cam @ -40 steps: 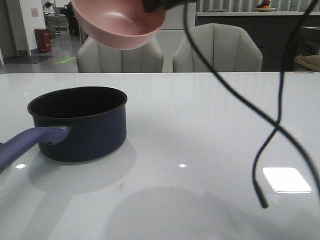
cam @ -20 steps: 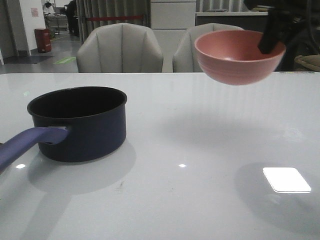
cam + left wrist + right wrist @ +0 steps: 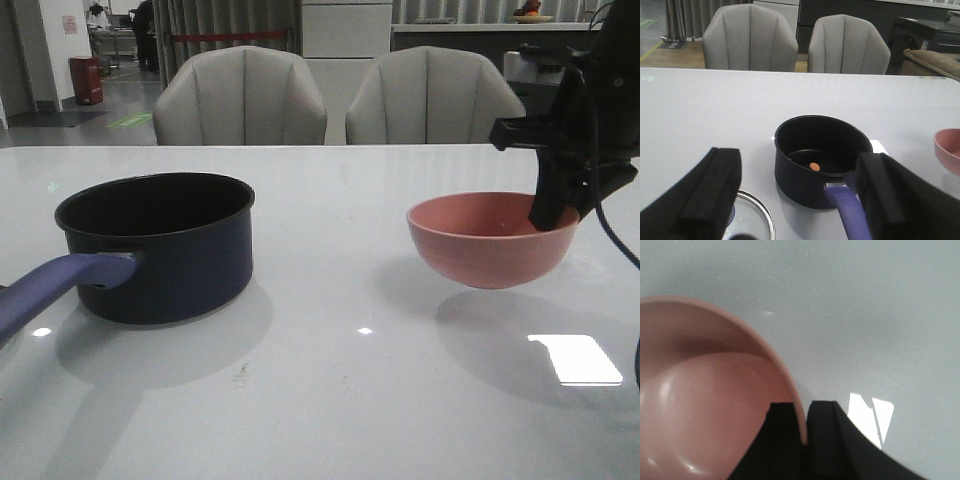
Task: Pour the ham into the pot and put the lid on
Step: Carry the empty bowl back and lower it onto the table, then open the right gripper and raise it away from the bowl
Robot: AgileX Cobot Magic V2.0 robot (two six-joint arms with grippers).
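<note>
Left gripper (image 3: 800, 200) gapes empty over rigid, slick glass lid (image 3: 752, 217), best grabbed by knob; right gripper (image 3: 805, 425) pinches bowl (image 3: 492, 238) rim.

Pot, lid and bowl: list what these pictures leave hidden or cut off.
- Pot inside: the front view sees no bottom, hidden by its near wall. Only the left wrist view shows one ham piece; more may lie behind the wall.
- Lid: left wrist view only, cut by the frame edge and partly covered by the left tool; knob mostly hidden.
- Right tool: fingertips cover the bowl's rim.
</note>
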